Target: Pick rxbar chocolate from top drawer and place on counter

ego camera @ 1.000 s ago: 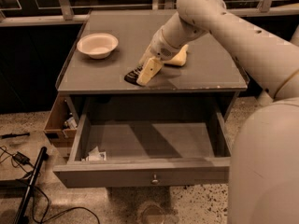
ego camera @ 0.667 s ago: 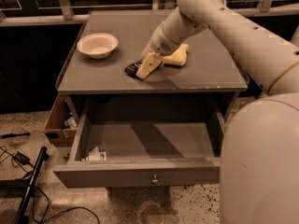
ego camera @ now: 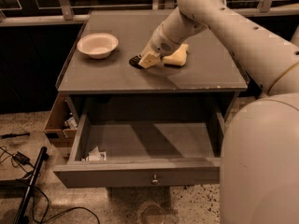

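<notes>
Camera view: the robot's arm (ego camera: 224, 27) reaches from upper right across the bench (ego camera: 117, 76), above the open top drawer (ego camera: 140, 174) at lower centre. Its gripper (ego camera: 148, 59) sits low at mid-bench, right of the white bowl (ego camera: 97, 45) and just left of the yellow sponge (ego camera: 177, 56). The rxbar chocolate (ego camera: 134, 61) shows dark at its tip, seemingly resting on the bench. I cannot tell whether the jaws are clenched or released. Placing looks nearly done: let go flat, then lift straight up, clear of the sponge.

Speckled stone floor (ego camera: 187, 206), dark glass railing (ego camera: 65, 3) behind, cardboard box (ego camera: 55, 125) and cables (ego camera: 14, 155) left, gripper (ego camera: 148, 59) low over counter (ego camera: 196, 73).
</notes>
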Motion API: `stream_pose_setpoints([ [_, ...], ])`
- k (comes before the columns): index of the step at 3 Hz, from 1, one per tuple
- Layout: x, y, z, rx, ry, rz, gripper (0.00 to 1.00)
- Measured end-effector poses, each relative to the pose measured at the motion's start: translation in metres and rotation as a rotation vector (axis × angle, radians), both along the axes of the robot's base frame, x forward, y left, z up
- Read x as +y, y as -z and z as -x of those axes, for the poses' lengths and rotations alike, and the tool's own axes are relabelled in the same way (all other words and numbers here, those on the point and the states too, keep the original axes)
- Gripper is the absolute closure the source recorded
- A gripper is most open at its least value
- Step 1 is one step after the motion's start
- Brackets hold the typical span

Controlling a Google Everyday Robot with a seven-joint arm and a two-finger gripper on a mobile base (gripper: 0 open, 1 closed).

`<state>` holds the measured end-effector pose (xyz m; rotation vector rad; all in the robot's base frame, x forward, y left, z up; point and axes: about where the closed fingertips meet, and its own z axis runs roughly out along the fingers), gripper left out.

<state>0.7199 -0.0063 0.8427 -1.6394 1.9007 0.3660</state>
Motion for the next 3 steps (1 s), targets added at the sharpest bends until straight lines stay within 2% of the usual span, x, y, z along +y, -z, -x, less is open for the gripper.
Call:
stream_pose_setpoints([
  [2, 0.0001, 0.0001, 0.0000, 0.000, 0.000, 0.000, 0.07],
  [3, 0.0001, 0.0001, 0.0000, 0.000, 0.000, 0.000, 0.00],
])
